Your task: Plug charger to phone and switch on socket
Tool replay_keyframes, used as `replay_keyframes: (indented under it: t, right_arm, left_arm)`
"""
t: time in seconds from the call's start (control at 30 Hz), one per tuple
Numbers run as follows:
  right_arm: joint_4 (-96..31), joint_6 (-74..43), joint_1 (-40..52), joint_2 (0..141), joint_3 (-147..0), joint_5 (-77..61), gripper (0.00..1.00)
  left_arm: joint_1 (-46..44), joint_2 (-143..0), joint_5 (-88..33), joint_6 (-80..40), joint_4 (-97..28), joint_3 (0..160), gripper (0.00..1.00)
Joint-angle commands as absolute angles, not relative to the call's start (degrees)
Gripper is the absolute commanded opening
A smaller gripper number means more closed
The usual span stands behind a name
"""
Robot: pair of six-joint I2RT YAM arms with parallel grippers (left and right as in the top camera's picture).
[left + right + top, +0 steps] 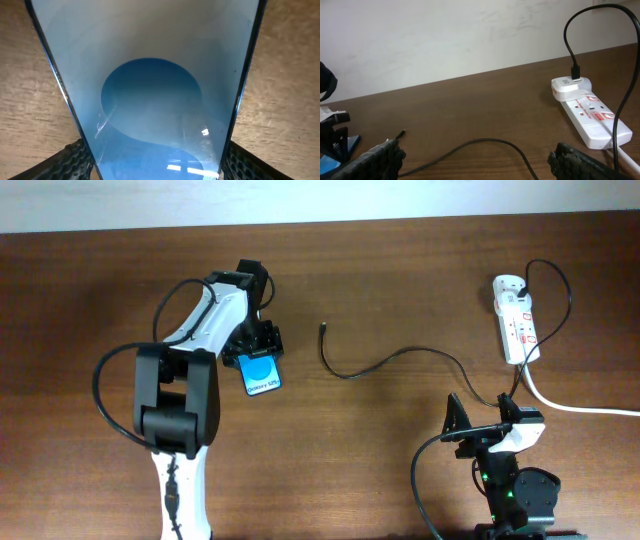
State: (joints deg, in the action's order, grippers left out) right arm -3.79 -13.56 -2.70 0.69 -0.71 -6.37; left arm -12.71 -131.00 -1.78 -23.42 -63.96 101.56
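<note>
Overhead, left jaws flanking phone (262, 374) edges

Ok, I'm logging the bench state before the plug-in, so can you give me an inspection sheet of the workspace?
Surface: brown wooden table.
Job's things: phone lies screen up, lit blue; charger lies loose, its tip apart from the phone; socket on the right side.
Clutter: nothing seen.
Grippers: left gripper straddles the phone, contact unclear; right gripper open, empty.
Cables: charger's far end sits in a white adapter on the socket; thick white cord runs off the right edge.
Surroundings: pale wall behind the table.
</note>
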Motion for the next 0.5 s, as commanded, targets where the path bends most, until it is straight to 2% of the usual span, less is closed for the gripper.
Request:
replay_keyframes:
  t: [0.0,0.47]
  right_arm:
    - [-3.7,-14.0,-3.0,0.3,-0.3,-7.1,0.98]
    - [-3.7,-14.0,-3.0,0.3,-0.3,-7.1,0.98]
  left_arm:
    - [-13.0,-135.2,-3.6,-20.9,-62.6,105.0,0.8]
    - [-13.0,-135.2,-3.6,-17.0,-70.3,118.1,0.78]
